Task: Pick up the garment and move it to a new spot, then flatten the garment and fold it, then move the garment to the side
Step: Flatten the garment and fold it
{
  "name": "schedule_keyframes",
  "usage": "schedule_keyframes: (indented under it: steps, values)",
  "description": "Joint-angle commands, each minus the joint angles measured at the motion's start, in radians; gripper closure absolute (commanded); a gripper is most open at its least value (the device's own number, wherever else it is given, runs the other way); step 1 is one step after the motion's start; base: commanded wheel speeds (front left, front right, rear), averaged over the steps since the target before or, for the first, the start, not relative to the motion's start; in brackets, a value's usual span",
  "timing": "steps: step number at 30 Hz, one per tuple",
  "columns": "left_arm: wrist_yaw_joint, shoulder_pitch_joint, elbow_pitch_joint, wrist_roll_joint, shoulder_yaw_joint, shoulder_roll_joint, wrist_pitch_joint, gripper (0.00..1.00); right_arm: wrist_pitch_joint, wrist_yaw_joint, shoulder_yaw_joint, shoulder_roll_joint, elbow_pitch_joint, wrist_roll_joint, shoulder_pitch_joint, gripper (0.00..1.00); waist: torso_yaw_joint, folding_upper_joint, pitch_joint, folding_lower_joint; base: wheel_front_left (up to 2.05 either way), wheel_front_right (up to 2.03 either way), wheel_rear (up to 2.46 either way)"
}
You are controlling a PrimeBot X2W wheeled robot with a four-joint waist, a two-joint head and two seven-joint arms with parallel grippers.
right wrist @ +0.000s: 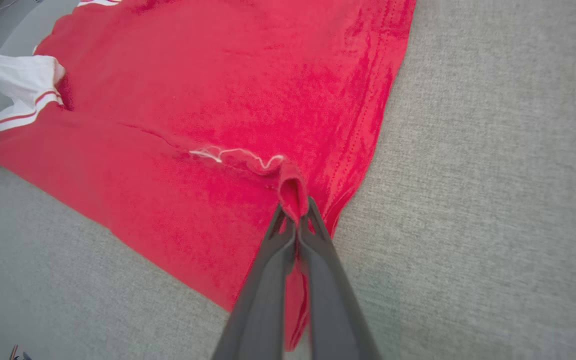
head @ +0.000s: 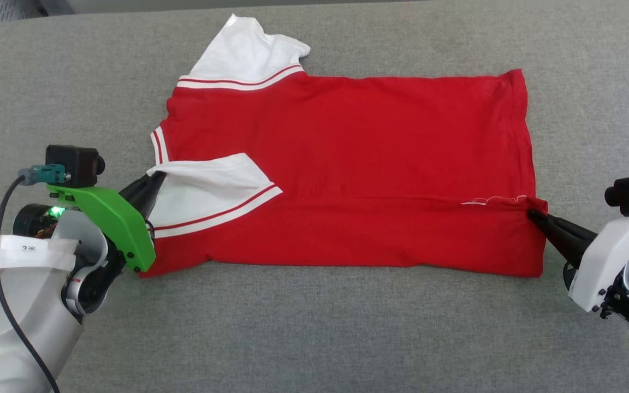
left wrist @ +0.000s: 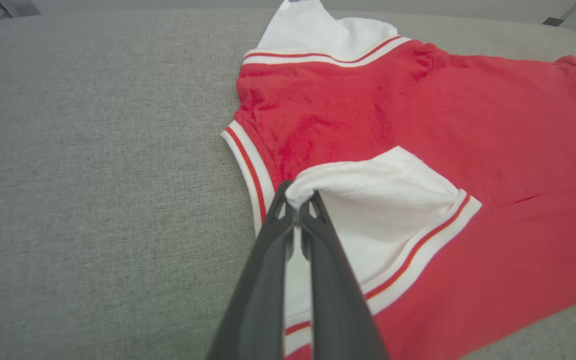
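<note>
Lying flat on a grey surface (head: 314,327) of coarse woven upholstery, the red T-shirt (head: 347,153) is soft, slightly fuzzy cloth spread into a broad rectangle. Its near long edge is folded up over the body. Its long axis runs across the head view, with the striped collar (head: 157,146) toward the robot's left and the hem toward its right. Two white sleeves show, each edged with red-and-white striped trim. The far sleeve (head: 243,49) sticks out away from the robot, and the near sleeve (head: 211,188) lies folded onto the red chest. One loose white thread (head: 492,201) curls near the hem. Both grippers have two long, dark, tapering fingers. The left gripper (head: 153,177) is clamped on the near sleeve's tip, and the right gripper (head: 533,214) is pinched on the folded-over hem corner.
</note>
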Motion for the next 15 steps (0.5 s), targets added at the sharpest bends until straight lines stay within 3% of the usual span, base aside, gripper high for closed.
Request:
schedule_keyframes:
  steps: [1, 11, 12, 13, 14, 15]
  values:
    - [-0.011, -0.023, 0.03, 0.015, -0.009, -0.013, -0.008, 1.0, 0.002, -0.001, 0.003, 0.01, 0.013, -0.01, -0.019, 1.0, -0.016, 0.0, 0.037, -0.0001, 0.0, 0.0, 0.0]
    - [-0.039, -0.064, 0.22, 0.01, -0.069, -0.079, -0.074, 1.0, -0.004, -0.001, 0.041, 0.038, 0.103, -0.042, -0.051, 1.0, -0.004, 0.0, 0.042, -0.0001, 0.0, 0.0, 0.0]
    - [-0.039, -0.067, 0.232, 0.011, -0.074, -0.083, -0.079, 0.71, -0.009, -0.001, 0.036, 0.041, 0.11, -0.041, -0.05, 0.99, -0.002, 0.0, 0.037, -0.0001, 0.0, 0.0, 0.0]
    - [-0.04, -0.075, 0.244, 0.02, -0.08, -0.082, -0.092, 0.0, -0.015, -0.001, 0.033, 0.044, 0.115, -0.04, -0.049, 0.66, 0.001, 0.0, 0.029, -0.0001, 0.0, 0.0, 0.0]
    - [-0.04, -0.082, 0.254, 0.024, -0.08, -0.083, -0.108, 0.0, -0.022, -0.001, 0.027, 0.046, 0.119, -0.04, -0.047, 0.0, 0.004, 0.0, 0.022, -0.0001, 0.0, 0.0, 0.0]
    - [-0.04, -0.09, 0.264, 0.027, -0.081, -0.085, -0.121, 0.0, -0.029, -0.001, 0.018, 0.048, 0.123, -0.038, -0.043, 0.0, 0.007, 0.0, 0.012, -0.0001, 0.0, 0.0, 0.0]
